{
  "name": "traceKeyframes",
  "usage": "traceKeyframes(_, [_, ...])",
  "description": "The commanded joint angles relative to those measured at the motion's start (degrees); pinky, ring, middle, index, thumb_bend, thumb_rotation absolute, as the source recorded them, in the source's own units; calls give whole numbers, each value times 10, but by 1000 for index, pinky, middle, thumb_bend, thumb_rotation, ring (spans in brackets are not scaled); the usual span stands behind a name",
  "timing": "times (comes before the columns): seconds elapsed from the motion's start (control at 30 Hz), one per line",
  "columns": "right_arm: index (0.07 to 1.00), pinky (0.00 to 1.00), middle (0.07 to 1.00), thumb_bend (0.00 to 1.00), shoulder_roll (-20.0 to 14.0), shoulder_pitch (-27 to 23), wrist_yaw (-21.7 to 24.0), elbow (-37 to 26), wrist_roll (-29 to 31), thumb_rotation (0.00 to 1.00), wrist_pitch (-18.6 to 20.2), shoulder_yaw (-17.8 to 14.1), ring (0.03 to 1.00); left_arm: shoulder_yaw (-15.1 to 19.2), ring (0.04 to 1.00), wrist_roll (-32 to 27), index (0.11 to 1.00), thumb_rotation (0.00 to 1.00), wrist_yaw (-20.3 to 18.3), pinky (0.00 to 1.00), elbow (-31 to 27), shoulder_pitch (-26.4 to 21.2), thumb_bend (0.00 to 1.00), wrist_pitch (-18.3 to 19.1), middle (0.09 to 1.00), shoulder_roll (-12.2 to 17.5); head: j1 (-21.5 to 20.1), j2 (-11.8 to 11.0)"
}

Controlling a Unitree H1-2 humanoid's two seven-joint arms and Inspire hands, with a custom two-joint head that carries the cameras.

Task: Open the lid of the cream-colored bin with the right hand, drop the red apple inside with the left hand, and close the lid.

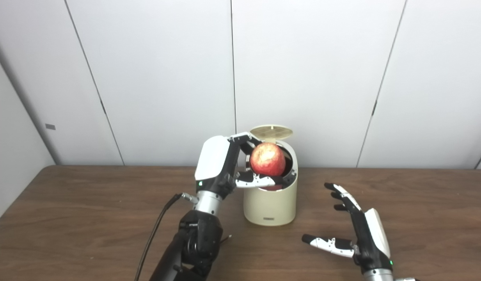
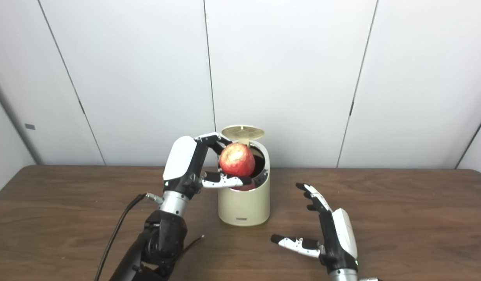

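Wooden table [image 1: 88,218] — left hand [image 1: 224,164] grips apple [image 1: 267,159] over bin [image 1: 269,203].

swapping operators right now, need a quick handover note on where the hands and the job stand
Left hand: shut on the red apple, holding it at the mouth of the cream-colored bin.
Right hand: open, holding nothing, above the table to the right of the bin, apart from it.
Lid: up, standing at the back of the bin.
Done: lid opened, apple brought to the opening.
Left: release the apple inside, pull the left hand clear, close the lid.
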Motion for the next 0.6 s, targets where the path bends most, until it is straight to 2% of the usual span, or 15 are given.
traceKeyframes(0.0, [829, 709, 883, 761, 6, -18, -10, -16, -2, 252, -14, 1, 833, -4, 586, 20, 492, 0, 44, 867, 2, -33, 524, -29, 479, 1, -1, 1])
traceKeyframes(0.1, [827, 707, 885, 756, 7, -18, -10, -19, -6, 239, -11, 1, 836, -11, 583, 43, 498, 0, 83, 854, 27, -39, 524, -42, 472, 3, -2, 1])
traceKeyframes(0.33, [826, 690, 883, 752, 9, -17, -10, -22, -8, 218, -12, 1, 826, -21, 580, 67, 510, 0, 145, 895, 71, -50, 522, -60, 460, 3, -4, 3])
traceKeyframes(0.47, [829, 710, 886, 743, 11, -15, -5, -27, -7, 209, -6, 2, 835, -29, 604, 84, 512, 0, 179, 936, 93, -55, 521, -61, 459, 4, -5, 4])
traceKeyframes(0.57, [828, 712, 885, 747, 13, -15, -3, -29, -7, 209, -4, 2, 834, -37, 614, 102, 510, 0, 200, 918, 108, -59, 522, -54, 460, 4, -6, 5])
